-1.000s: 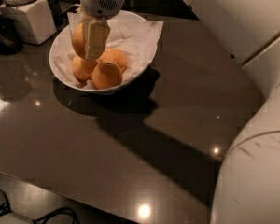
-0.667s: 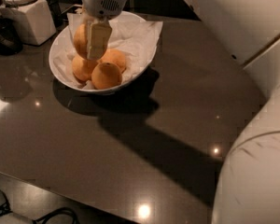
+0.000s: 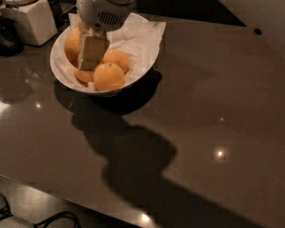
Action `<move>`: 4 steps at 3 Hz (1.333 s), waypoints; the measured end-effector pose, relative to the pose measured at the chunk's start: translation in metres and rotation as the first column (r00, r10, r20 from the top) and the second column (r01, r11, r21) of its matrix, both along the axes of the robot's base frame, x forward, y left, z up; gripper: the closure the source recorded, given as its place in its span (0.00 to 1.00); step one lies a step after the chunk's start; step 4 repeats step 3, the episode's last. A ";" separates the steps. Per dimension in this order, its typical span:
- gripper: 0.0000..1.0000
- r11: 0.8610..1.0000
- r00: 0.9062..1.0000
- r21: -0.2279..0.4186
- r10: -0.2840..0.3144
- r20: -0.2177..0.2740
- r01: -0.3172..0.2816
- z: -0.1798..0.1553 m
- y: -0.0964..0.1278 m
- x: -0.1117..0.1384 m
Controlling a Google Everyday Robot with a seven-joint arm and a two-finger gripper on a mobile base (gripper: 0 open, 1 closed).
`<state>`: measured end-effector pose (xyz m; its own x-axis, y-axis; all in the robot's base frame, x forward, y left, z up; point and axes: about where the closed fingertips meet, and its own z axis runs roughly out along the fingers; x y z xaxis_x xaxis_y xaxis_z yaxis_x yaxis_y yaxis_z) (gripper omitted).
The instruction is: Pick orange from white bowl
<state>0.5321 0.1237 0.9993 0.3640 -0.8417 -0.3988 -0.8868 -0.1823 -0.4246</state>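
where the tool (image 3: 91,61) sits: above the white bowl (image 3: 61,78), over the fruit
tool state: closed, pinching the orange
orange (image 3: 72,44): above the bowl, held in the tool, partly hidden by it
other oranges (image 3: 108,76): three, clustered at the front and right of the tool
paper (image 3: 142,34): crinkled white liner, overhangs the far rim
worktop (image 3: 204,118): dark, glossy, carries the bowl
white canister (image 3: 31,20): near the bowl, not touching
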 end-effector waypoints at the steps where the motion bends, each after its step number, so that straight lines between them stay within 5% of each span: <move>1: 1.00 0.997 0.999 0.070 -0.046 0.013 0.045 0.000 0.002 -0.038; 2: 1.00 0.990 0.998 0.120 -0.069 -0.005 0.069 -0.006 0.002 -0.063; 4: 1.00 0.990 0.997 0.123 -0.071 -0.008 0.072 -0.008 0.002 -0.064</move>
